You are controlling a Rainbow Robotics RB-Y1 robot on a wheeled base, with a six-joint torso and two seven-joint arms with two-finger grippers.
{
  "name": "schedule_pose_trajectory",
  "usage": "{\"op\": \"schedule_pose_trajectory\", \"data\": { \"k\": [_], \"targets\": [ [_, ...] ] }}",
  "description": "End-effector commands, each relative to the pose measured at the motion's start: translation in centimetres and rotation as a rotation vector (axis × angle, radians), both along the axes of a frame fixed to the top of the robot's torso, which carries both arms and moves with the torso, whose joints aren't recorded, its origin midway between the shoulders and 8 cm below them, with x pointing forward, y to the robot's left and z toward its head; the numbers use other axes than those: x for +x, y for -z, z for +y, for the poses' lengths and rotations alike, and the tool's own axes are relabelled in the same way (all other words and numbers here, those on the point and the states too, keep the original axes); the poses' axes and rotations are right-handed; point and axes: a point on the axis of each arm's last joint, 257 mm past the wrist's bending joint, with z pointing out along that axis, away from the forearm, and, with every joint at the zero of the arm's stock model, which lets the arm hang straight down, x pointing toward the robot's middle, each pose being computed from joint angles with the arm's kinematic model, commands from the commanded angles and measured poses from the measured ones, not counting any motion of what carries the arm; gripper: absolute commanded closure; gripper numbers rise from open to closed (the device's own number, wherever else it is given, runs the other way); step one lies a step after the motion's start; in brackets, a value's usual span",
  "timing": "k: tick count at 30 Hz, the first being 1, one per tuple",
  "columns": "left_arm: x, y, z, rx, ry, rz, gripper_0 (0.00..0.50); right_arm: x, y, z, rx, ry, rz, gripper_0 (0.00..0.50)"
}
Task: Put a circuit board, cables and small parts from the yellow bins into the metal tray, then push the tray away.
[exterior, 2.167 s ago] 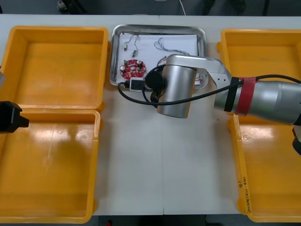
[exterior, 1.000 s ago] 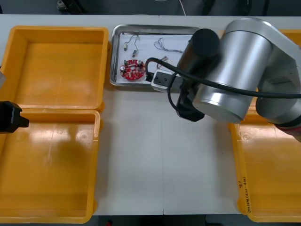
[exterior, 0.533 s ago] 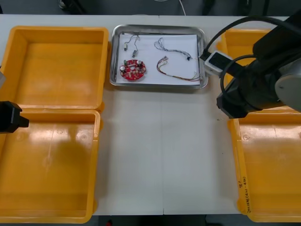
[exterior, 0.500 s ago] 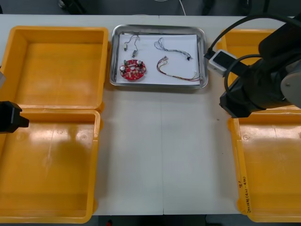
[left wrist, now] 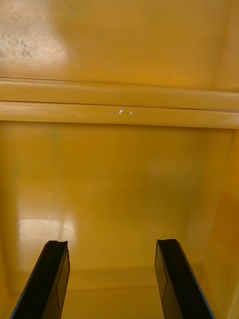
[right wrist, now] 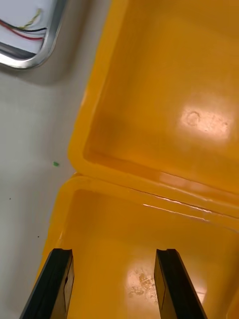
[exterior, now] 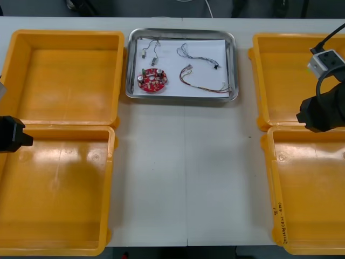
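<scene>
The metal tray [exterior: 234, 65], white inside, stands at the table's far middle. In it lie a round red circuit board [exterior: 152, 79], two small metal parts [exterior: 150, 49], a thin twisted cable [exterior: 197, 54] and a red and yellow cable [exterior: 206, 84]. My right arm [exterior: 322, 110] hangs at the right edge over the seam between the two right bins. Its gripper [right wrist: 114, 284] is open and holds nothing, above the near right bin [right wrist: 129, 239]; the tray's corner [right wrist: 35, 57] lies well beyond the fingertips. The left gripper [left wrist: 113, 281] is open over a left bin [left wrist: 119, 189].
Two yellow bins [exterior: 64, 75] [exterior: 54, 189] stand on the left and two [exterior: 285, 81] [exterior: 312, 194] on the right; all look bare inside. The left arm [exterior: 12, 135] is parked at the left edge. Bare table [exterior: 186, 178] stretches from the tray to the near edge.
My right arm has drawn back from over the tray and swung right to the right bins, uncovering the cables. The tray and left arm have not moved.
</scene>
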Motion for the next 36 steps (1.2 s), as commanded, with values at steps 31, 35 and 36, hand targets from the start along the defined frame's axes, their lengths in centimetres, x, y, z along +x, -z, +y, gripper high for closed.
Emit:
{"op": "schedule_pose_trajectory", "data": {
  "k": [31, 35, 36],
  "targets": [
    [-0.7, -0.2, 0.6, 0.104, 0.116, 0.000, 0.000, -4.8, 1.1, -12.0, 0.134, 0.302, 0.110, 0.033],
    [-0.7, -0.2, 0.6, 0.104, 0.116, 0.000, 0.000, -5.1, 1.5, -12.8, 0.180, 0.314, 0.151, 0.033],
    [-0.7, -0.2, 0.6, 0.104, 0.116, 0.000, 0.000, -5.1, 1.6, -12.9, 0.182, 0.316, 0.157, 0.035]
  ]
}}
